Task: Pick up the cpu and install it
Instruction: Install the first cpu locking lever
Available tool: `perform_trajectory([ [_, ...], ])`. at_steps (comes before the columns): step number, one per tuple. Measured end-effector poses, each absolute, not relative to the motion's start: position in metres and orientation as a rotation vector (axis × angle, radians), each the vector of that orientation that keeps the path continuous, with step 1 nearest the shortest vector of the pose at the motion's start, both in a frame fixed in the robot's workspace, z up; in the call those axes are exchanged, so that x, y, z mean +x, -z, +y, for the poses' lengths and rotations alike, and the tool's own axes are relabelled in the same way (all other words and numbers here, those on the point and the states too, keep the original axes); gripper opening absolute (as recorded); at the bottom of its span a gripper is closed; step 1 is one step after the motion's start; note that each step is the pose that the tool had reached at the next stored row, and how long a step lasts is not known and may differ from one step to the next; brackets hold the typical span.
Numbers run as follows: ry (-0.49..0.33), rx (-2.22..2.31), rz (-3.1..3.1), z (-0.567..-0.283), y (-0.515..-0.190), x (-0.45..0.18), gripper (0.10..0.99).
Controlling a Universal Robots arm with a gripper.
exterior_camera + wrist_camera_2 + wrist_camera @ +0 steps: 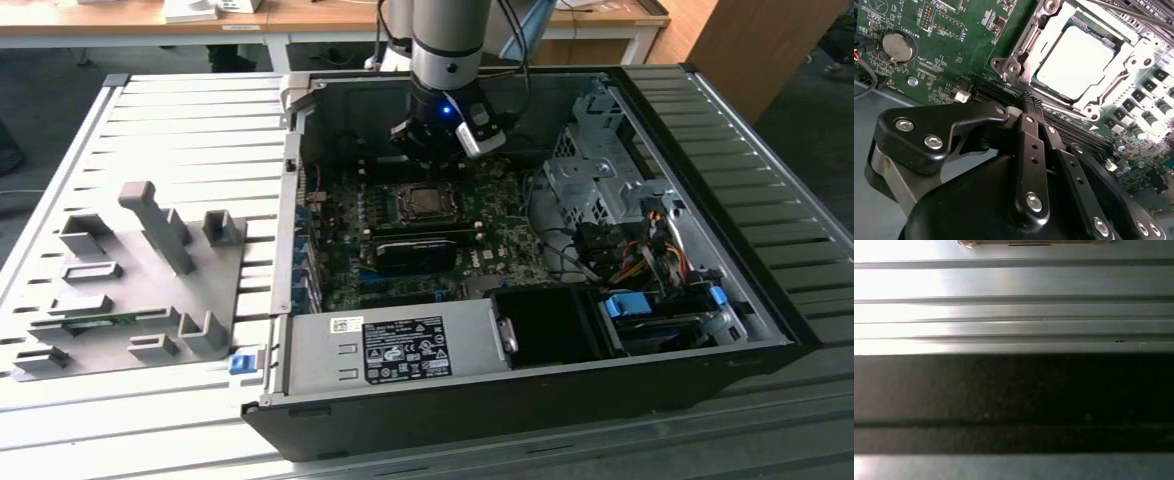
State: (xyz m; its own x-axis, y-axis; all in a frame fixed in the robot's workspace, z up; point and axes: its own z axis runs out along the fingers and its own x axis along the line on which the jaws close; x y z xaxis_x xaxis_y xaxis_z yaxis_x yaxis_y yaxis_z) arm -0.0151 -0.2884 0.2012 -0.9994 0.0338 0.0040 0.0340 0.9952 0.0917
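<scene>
My gripper (430, 150) hangs inside the open PC case (747, 300), over the motherboard (400, 270). CPU (1074, 62) sits in the socket (427, 201), just below and ahead of my fingertips (1026, 97) in the second wrist view, not touching. Coin battery (897, 46) lies on the board well off to one side of my fingers. In the exterior view, drive bays (601, 190) are to my gripper's right of view, parts fixture (134, 290) on the slatted table (160, 420) well off to the view's left.
</scene>
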Motion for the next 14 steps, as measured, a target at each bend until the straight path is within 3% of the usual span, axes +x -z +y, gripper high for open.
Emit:
perform_trajectory([
  [14, 0.144, -0.053, -3.135, -0.2884, -0.2008, -0.0151, 0.106],
])
